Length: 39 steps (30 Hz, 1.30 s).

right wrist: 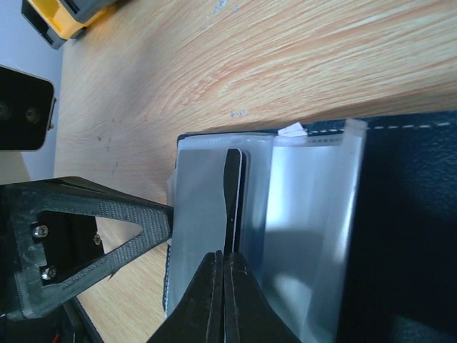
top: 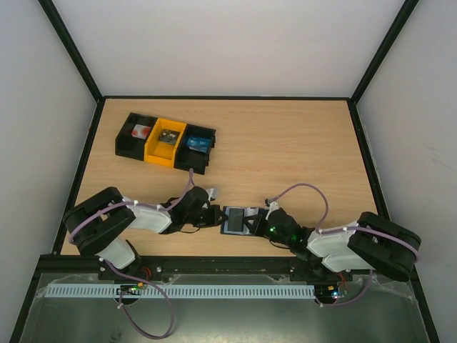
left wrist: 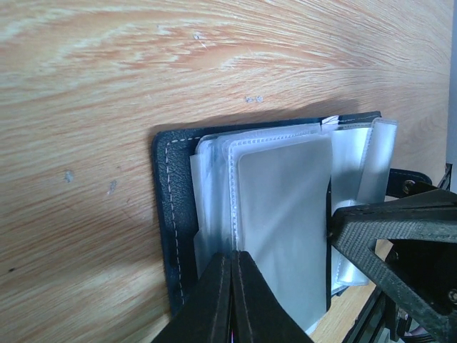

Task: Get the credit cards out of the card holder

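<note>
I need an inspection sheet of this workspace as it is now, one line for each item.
surface: wooden table, bare grain with small marks.
job's things: card holder lies open between the grippers, clear sleeves fanned up; a grey credit card seen in it.
clutter: black and yellow bins far left, holding a red-white item and a blue item.
grippers: left gripper closed at the sleeves, grip uncertain; right gripper closed on one upright sleeve.
cables: purple cables loop at both arms, none seen snagged.
surroundings: white walls, black frame.
</note>
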Available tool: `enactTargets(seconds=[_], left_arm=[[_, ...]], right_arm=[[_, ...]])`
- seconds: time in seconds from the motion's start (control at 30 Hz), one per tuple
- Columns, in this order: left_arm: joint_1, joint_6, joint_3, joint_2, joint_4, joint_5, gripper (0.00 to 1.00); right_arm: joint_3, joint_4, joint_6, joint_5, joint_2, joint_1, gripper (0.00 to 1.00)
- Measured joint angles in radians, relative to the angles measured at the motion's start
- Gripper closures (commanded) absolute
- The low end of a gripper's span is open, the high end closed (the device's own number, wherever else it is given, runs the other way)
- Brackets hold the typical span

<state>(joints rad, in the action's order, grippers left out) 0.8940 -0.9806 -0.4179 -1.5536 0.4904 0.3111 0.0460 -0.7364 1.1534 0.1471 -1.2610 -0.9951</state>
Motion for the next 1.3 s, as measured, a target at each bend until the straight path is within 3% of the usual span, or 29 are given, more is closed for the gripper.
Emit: enactTargets(seconds=[0.4,0.63,0.77,0.9,1.03,1.3], left_arm=[[0.005,-0.001,0.005,0.000,0.006,-0.010,0.97],[0.005,-0.008,0.011,0.002,0.014,-0.010,0.97],[0.014,-0.015,0.011,0.002,0.017,-0.017,0.97],[0.028,-0.020,0.011,0.000,0.021,-0.027,0.97],[0.031,-0.023,0.011,-0.003,0.023,-0.033,0.97],[0.036,-0.019,-0.003,-0.009,0.008,-0.058,0.97]], right_arm=[[-0.013,0.015,0.001,-0.018,0.052,0.000,0.98],[-0.021,0.024,0.015,-0.014,0.055,0.000,0.88],[-0.021,0.013,0.024,-0.003,0.024,0.000,0.87],[-0.020,-0.017,0.026,0.008,-0.021,0.000,0.88],[-0.019,-0.052,0.024,0.011,-0.053,0.001,0.97],[-0.023,-0.075,0.021,0.006,-0.060,0.003,0.98]])
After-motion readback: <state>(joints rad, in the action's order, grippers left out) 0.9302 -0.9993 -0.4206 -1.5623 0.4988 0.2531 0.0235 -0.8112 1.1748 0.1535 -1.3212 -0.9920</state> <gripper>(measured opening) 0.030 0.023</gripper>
